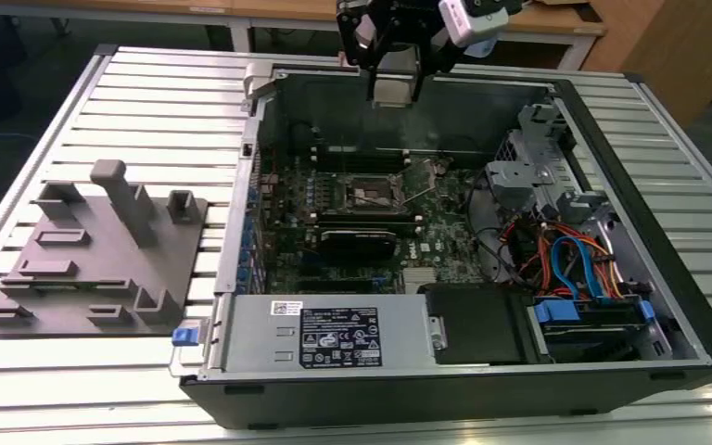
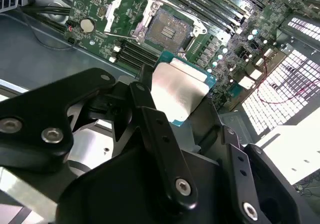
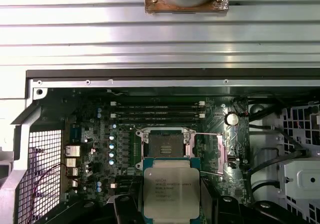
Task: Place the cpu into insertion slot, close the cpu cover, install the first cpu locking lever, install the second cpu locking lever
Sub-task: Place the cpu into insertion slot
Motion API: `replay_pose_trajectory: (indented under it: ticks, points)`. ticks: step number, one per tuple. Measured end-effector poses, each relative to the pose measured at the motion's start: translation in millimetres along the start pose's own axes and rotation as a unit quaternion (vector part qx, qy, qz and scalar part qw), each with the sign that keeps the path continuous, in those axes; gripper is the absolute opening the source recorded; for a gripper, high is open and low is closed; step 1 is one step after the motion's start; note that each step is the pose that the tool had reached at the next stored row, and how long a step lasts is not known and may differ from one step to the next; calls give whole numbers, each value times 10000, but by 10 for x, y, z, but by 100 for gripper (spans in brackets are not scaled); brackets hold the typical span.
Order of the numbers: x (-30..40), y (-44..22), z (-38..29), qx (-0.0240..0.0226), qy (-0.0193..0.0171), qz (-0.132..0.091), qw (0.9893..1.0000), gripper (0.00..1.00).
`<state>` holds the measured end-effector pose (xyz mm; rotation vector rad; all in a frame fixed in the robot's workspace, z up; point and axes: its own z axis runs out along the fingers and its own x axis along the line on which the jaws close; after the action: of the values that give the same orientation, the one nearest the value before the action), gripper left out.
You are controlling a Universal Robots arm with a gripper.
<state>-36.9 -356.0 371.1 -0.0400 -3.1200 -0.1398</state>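
Clamped on the cpu (image 3: 171, 191), the hand (image 2: 177, 96) hangs above the far side of the open computer case (image 1: 455, 394), which lies on its side on the slatted metal surface (image 1: 71, 389). Its fingers (image 2: 147, 101) press on two opposite edges of the chip. That leaves the dull silver top bare and the chip flat to the board below, apparently so it can go down squarely. In both wrist views the insertion slot (image 3: 166, 145) shows beyond the chip, right next to it, with nothing in it and its dark contact field exposed. The cpu cover (image 2: 122, 8) is swung up to one side of the slot, and the thin wire levers look released, which leaves the opening free. By my judgement the first step is under way: the chip is carried but not seated.
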Motion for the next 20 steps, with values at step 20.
replay_pose_trajectory:
  ticks: [20]
  points:
    - [9,-11,34,-20,-85,952,9954,54]
